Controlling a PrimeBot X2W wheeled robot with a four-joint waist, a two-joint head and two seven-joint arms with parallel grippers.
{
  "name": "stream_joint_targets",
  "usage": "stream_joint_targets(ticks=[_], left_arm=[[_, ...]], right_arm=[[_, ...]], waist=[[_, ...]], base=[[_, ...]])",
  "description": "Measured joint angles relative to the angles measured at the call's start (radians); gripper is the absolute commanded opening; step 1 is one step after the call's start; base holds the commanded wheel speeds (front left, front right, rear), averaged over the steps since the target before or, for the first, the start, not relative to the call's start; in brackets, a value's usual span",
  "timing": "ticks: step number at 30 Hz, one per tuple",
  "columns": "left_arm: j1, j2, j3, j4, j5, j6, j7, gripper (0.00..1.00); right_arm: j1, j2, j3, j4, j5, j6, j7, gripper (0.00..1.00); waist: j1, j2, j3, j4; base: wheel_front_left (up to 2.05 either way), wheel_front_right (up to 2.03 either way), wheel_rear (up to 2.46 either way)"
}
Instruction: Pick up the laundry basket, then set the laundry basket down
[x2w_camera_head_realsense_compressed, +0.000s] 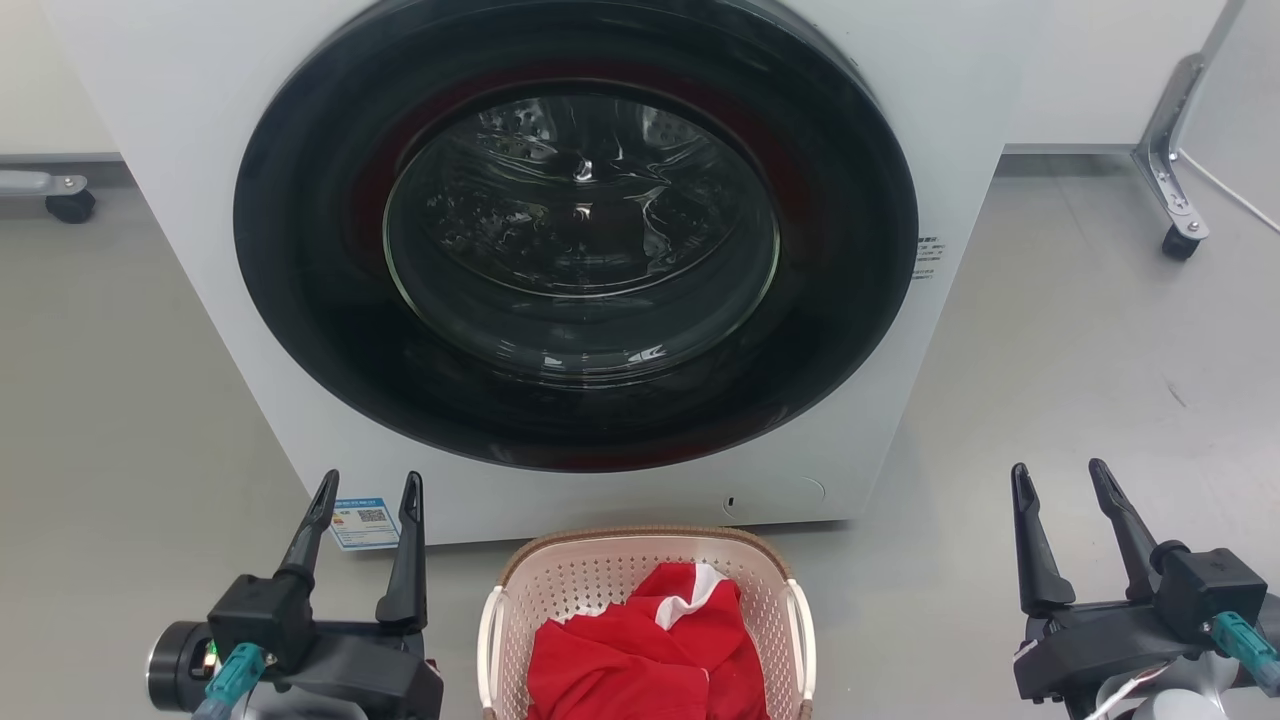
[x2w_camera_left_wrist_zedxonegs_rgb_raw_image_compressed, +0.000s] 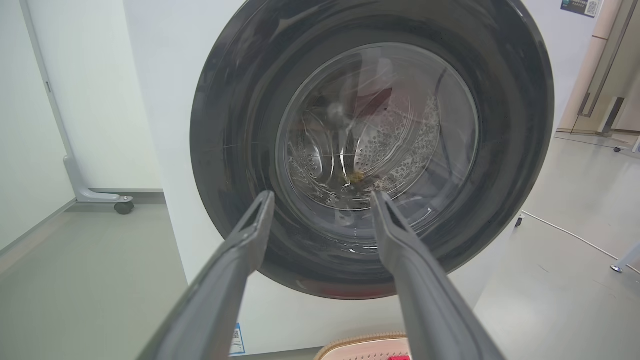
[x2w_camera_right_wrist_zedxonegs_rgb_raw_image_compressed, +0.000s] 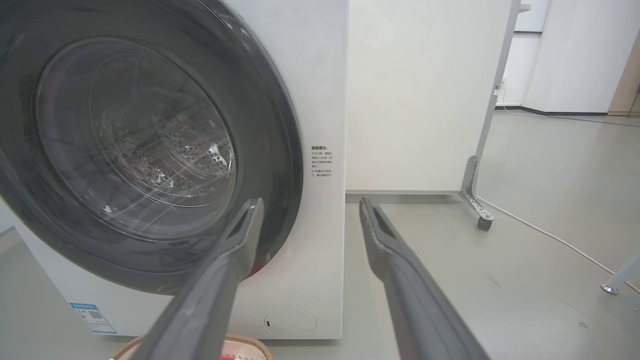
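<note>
A rounded-rectangular pale pink-cream plastic laundry basket (x2w_camera_head_realsense_compressed: 600, 580) with perforated walls, a brown woven-look rim and white side handles stands on the smooth grey floor (x2w_camera_head_realsense_compressed: 1080, 380), just in front of the foot of a white front-loading washing machine (x2w_camera_head_realsense_compressed: 960, 120). It lies at the bottom middle of the head view, between the two arms. A crumpled red cloth (x2w_camera_head_realsense_compressed: 650, 650) with a white patch lies inside it. The left gripper (x2w_camera_head_realsense_compressed: 370, 482) hangs to the left of the basket and apart from it, its two long dark fingers spread wide with nothing between them. The right gripper (x2w_camera_head_realsense_compressed: 1058, 470) is well off to the right, spread in the same way and empty too. In the left wrist view the left gripper (x2w_camera_left_wrist_zedxonegs_rgb_raw_image_compressed: 322, 196) points at the machine's round dark-rimmed glass door (x2w_camera_left_wrist_zedxonegs_rgb_raw_image_compressed: 375, 145) – shut, with the perforated steel drum showing behind it – and a slice of the basket's rim (x2w_camera_left_wrist_zedxonegs_rgb_raw_image_compressed: 365, 345) shows at the bottom edge. In the right wrist view the right gripper (x2w_camera_right_wrist_zedxonegs_rgb_raw_image_compressed: 310, 201) aims at the machine's right front edge and the floor beside it, with the basket rim (x2w_camera_right_wrist_zedxonegs_rgb_raw_image_compressed: 250, 344) at the bottom edge. A blue-and-white label (x2w_camera_head_realsense_compressed: 362, 518) sits low on the machine's front, near the left gripper's fingers. A grey metal leg on a black castor (x2w_camera_head_realsense_compressed: 1180, 215) stands on the floor to the machine's right.
</note>
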Motion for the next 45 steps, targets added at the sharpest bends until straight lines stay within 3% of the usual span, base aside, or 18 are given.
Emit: stream_joint_targets(ticks=[23,45], left_arm=[[0.000,-0.011,0.002,0.010,-0.004,0.000,0.000,1.00],[-0.090,-0.024,0.019,-0.028,-0.004,0.000,0.000,1.00]], right_arm=[[0.000,0.013,-0.017,0.001,0.000,0.017,-0.001,1.00],[-0.091,0.031,-0.032,-0.021,-0.001,0.026,-0.004,1.00]], waist=[[0.0000,0.0000,0.020,0.002],[0.0001,0.0001,0.225,0.010]], base=[[0.00,0.00,0.00],[0.00,0.00,0.00]])
